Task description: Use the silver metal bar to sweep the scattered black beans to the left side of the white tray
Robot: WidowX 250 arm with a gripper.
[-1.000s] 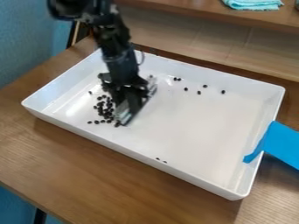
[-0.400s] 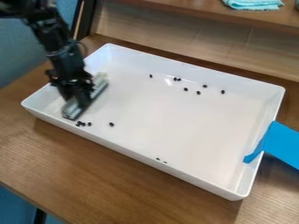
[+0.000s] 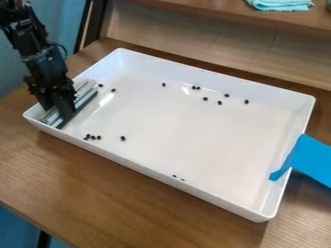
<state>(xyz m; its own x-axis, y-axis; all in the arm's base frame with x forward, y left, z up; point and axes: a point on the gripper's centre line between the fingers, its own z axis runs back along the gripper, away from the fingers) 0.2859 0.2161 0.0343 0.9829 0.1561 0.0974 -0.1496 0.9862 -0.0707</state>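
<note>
Where the black arm [image 3: 45,68] comes down at the left of the view, its end effector [image 3: 59,107] is at a long, pale tool with a dark lower edge [image 3: 86,89], touching it. The end effector has hold of the tool; how far open it is, I cannot tell, since dark parts merge there and cover the tool's middle.

The tool lies slantwise inside a white tray [image 3: 181,128], along its left end; anything beneath or behind it is hidden. Small black pieces [image 3: 123,138] are scattered over the tray's floor: a few bunched near the front wall, a loose group toward the back, two just beside the tool's upper end. Two more are partly covered by the front rim.

Blue material [image 3: 313,157] laps over the tray's right wall and is cut off by the view's edge. The tray stands on a wooden tabletop [image 3: 129,193]. On a shelf [image 3: 194,6] above, a turquoise cloth [image 3: 282,5] is cropped at the top.
</note>
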